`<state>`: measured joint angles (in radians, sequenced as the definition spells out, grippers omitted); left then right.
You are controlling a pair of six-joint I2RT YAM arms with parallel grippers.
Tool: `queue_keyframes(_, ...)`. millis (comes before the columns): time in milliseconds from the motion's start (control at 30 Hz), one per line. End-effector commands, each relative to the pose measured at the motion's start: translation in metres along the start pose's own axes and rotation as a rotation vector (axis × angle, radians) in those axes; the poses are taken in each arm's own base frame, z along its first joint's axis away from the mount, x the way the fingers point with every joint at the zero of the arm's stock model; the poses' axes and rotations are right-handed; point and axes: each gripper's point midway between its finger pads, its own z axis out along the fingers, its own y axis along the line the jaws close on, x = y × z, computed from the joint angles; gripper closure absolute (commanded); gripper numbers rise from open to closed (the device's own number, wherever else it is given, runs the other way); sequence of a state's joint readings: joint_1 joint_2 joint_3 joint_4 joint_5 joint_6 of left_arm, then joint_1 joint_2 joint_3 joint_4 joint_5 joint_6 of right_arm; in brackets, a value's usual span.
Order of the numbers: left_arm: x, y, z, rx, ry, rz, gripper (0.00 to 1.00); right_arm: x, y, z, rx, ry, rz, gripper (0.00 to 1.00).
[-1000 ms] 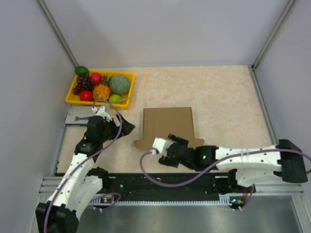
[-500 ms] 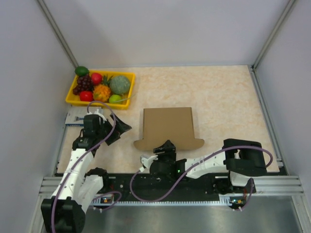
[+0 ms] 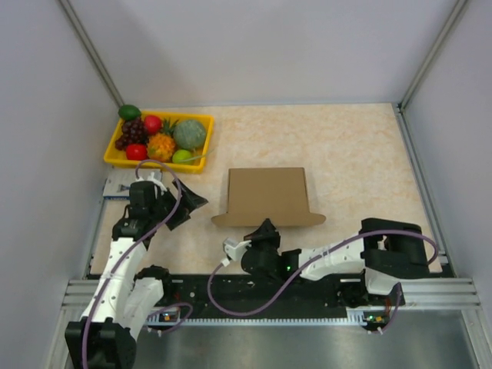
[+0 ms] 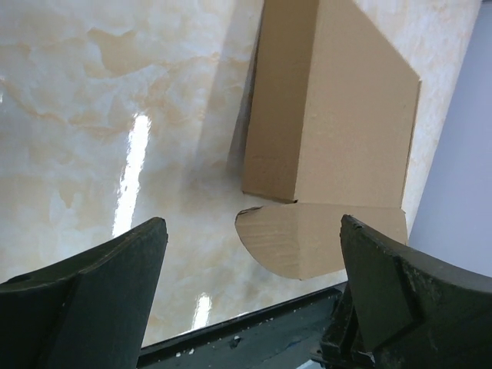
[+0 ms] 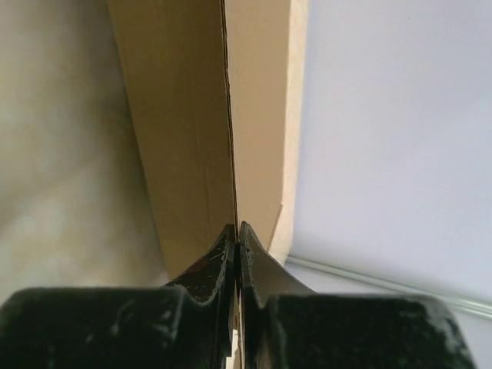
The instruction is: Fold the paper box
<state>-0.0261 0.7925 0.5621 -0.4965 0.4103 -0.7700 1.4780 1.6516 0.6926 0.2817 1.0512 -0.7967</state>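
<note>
The paper box lies flat in the middle of the worktop. From above, the right gripper sits at the box's near flap, but its tips are hard to see. The right wrist view shows its fingers squeezed together on a thin cardboard edge. The left gripper is left of the box, not touching it. Its wrist view shows fingers wide apart, holding nothing.

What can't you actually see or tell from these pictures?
- Inside of the box: all three views, its own cardboard covers it.
- Whether the right tool pinches cardboard: right wrist view, its fingers hide the contact.
- Print on the packet: top view, too small, left arm overlaps it.
</note>
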Motion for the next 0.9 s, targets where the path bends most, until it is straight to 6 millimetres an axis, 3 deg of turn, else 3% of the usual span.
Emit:
queue_keyframes(0,-0.030,-0.040,-0.029,0.108,-0.134,0.139,0.02,-0.018,-0.057,-0.023,-0.009,-0.040,0.146,1.00)
queue_keyframes(100,-0.044,-0.060,-0.052,0.159,-0.232,0.247,0.02,-0.021,-0.068,-0.037,-0.121,-0.071,0.148,1.00)
queue_keyframes(167,-0.050,-0.075,-0.065,0.213,-0.281,0.348,0.03,-0.017,-0.086,-0.047,-0.159,-0.080,0.179,1.00)
queue_keyframes(200,-0.048,-0.089,-0.074,0.279,-0.295,0.398,0.05,-0.022,-0.084,-0.050,-0.225,-0.114,0.197,1.00)
queue_keyframes(233,-0.049,-0.098,-0.080,0.307,-0.303,0.431,0.07,-0.025,-0.100,-0.055,-0.239,-0.139,0.240,1.00)
queue_keyframes(267,-0.048,-0.102,-0.084,0.325,-0.304,0.467,0.09,-0.017,-0.100,-0.055,-0.282,-0.125,0.248,1.00)
queue_keyframes(433,-0.034,-0.129,-0.104,0.461,-0.270,0.627,0.15,-0.016,-0.109,-0.055,-0.444,-0.190,0.329,1.00)
queue_keyframes(567,-0.027,-0.141,-0.112,0.533,-0.246,0.738,0.21,-0.012,-0.112,-0.052,-0.574,-0.189,0.370,1.00)
queue_keyframes(600,-0.024,-0.144,-0.114,0.560,-0.242,0.762,0.21,-0.010,-0.103,-0.055,-0.633,-0.182,0.355,1.00)
queue_keyframes(733,-0.012,-0.152,-0.117,0.644,-0.218,0.877,0.26,-0.003,-0.119,-0.045,-0.662,-0.162,0.410,1.00)
queue_keyframes(867,-0.005,-0.161,-0.118,0.702,-0.319,1.085,0.30,0.002,-0.129,-0.045,-0.654,-0.165,0.436,1.00)
